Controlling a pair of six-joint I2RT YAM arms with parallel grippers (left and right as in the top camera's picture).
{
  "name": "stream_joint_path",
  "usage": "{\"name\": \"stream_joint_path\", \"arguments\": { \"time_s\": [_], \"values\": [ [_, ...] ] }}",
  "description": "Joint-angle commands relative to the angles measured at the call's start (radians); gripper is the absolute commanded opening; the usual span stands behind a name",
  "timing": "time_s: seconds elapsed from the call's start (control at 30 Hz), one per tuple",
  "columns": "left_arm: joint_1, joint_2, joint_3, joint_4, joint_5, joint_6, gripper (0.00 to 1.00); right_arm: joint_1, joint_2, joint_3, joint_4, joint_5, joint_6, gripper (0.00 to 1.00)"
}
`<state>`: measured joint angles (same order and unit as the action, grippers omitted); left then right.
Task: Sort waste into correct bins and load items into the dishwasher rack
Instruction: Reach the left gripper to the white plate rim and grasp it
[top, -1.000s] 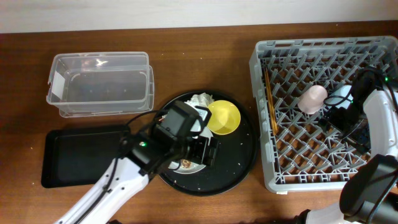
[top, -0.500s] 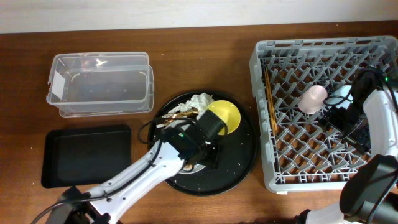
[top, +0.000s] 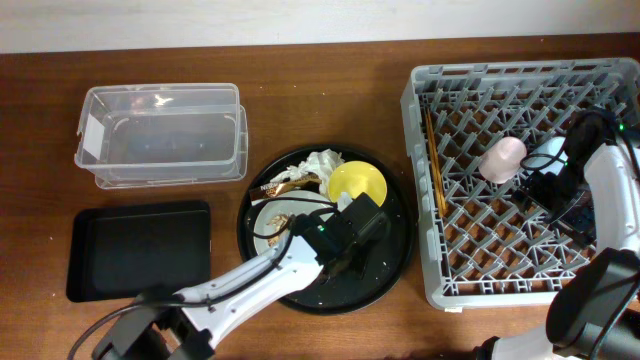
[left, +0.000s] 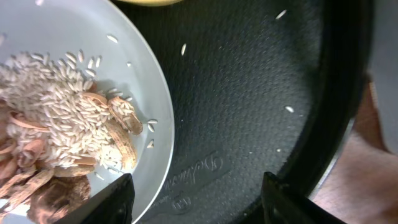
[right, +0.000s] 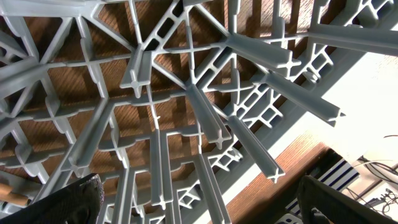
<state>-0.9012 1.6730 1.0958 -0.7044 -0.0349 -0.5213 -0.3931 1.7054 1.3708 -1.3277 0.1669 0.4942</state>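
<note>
The left tool (left: 202, 200) is released, its two fingers (left: 118, 200) spread wide with nothing between them but the round black tray (left: 261, 93) below. It hangs over the right part of that tray, and the rim of the plate (left: 144, 68) curves down to its left finger. On the plate lie tan food scraps (left: 118, 134) on and beside a heap of rice (left: 59, 102), with stray grains scattered across the tray's dark floor. From overhead, the left tool (top: 360, 222) sits just near of the yellow bowl (top: 357, 184), which stands on the far right of the round tray. The crumpled white tissue (top: 322, 162) lies at the tray's far edge, and the brown-and-gold wrapper (top: 284, 184) lies just left of the bowl. To the left on the table (top: 320, 80) are the clear box (top: 160, 135), farther off, and the flat black tray (top: 140, 250), nearer. The right tool (right: 211, 205) is also released, its fingers far apart above the grey lattice of the dishwasher rack (right: 205, 112), gripping nothing. In the rack (top: 420, 90), the pink cup (top: 502, 158) rests just left of the right arm, and the chopsticks (top: 432, 160) lie along the left wall.
</note>
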Motion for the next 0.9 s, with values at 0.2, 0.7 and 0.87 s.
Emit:
{"name": "stream_joint_path", "arguments": {
  "time_s": [0.2, 0.7, 0.87],
  "values": [
    [-0.004, 0.055, 0.013, 0.02, -0.014, -0.017, 0.58, -0.006, 0.006, 0.002, 0.0, 0.001, 0.005, 0.98],
    [-0.006, 0.085, 0.063, 0.014, -0.037, 0.013, 0.58, -0.006, 0.006, 0.002, 0.0, 0.001, 0.005, 0.98],
    [-0.006, 0.086, 0.064, 0.032, -0.157, 0.022, 0.58, -0.006, 0.006, 0.002, 0.0, 0.001, 0.005, 0.98]
  ]
}}
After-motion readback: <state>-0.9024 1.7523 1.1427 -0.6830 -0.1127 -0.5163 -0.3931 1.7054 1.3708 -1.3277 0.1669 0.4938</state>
